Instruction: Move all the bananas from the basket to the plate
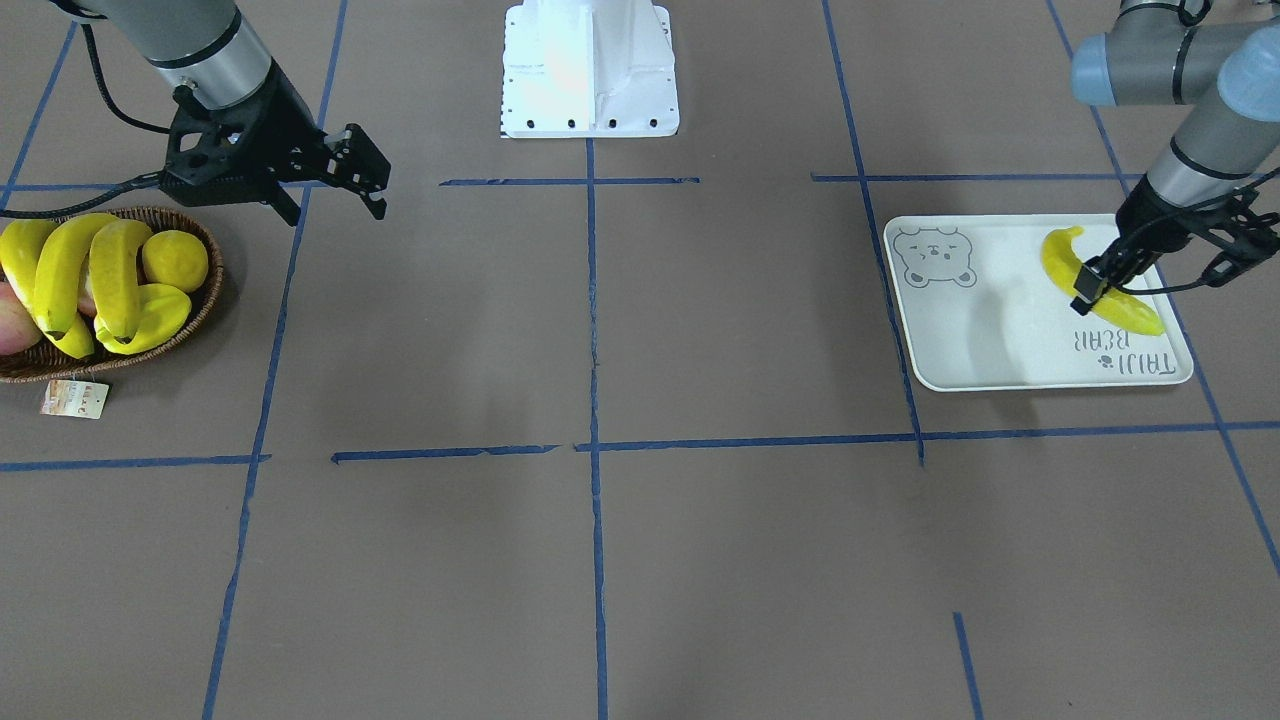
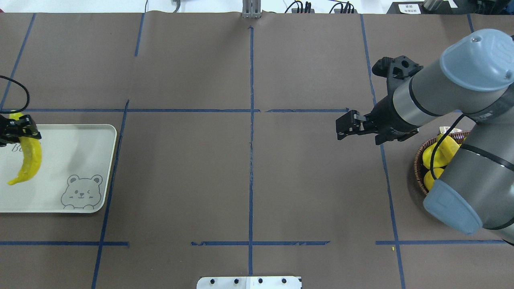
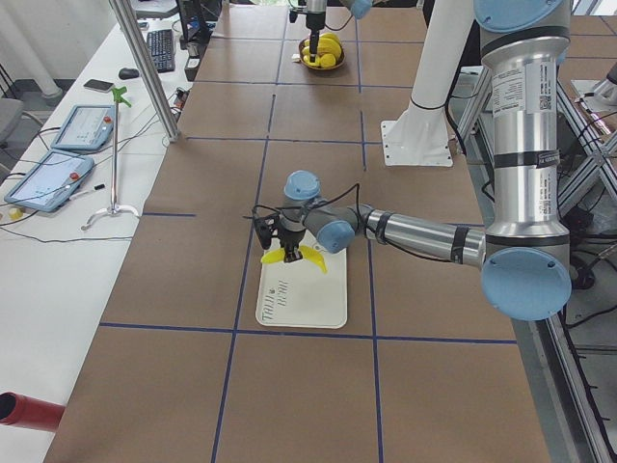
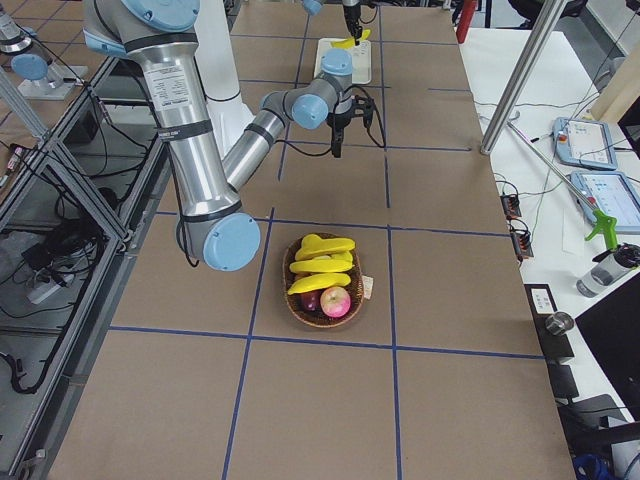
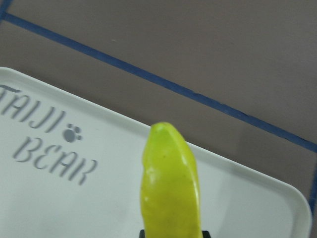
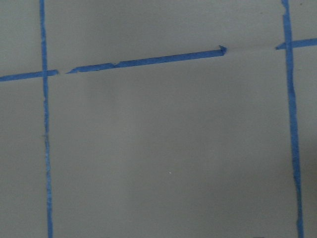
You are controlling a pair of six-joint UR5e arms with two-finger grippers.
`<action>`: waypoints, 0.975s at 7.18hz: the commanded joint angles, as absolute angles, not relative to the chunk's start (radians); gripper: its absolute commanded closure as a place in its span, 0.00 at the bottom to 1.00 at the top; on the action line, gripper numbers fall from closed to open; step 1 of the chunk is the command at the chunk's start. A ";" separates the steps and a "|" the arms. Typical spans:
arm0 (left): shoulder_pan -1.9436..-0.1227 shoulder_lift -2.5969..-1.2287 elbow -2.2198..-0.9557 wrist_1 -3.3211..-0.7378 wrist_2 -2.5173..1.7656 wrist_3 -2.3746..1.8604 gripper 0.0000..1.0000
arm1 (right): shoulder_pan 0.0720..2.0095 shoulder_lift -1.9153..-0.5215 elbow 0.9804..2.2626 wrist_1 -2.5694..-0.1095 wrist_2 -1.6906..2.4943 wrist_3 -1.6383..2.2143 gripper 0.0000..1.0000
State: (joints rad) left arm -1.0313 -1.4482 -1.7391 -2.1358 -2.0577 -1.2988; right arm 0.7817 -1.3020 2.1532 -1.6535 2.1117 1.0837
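One yellow banana (image 1: 1060, 260) is over the white bear plate (image 1: 990, 320) on its lettering side; I cannot tell if it touches. My left gripper (image 1: 1088, 292) is shut on its middle. The overhead view shows the same banana (image 2: 30, 160), plate (image 2: 72, 152) and left gripper (image 2: 20, 130). The left wrist view shows the banana (image 5: 171, 183) between the fingers above the plate (image 5: 59, 198). More bananas (image 1: 60, 270) lie piled in the wicker basket (image 1: 200, 310). My right gripper (image 1: 372, 178) is open and empty, above the table beside the basket, also seen from overhead (image 2: 344, 127).
A lemon (image 1: 175, 260) and a red apple (image 1: 10, 320) share the basket, and its paper tag (image 1: 75, 398) lies on the table. The robot's white base (image 1: 590, 70) stands at the table's middle edge. My right arm hides most of the basket (image 2: 419, 156) from overhead.
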 commanded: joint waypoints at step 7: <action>-1.199 -1.471 -1.506 -2.310 -2.305 -1.272 0.00 | 0.925 -1.509 2.187 -1.675 2.149 0.711 0.00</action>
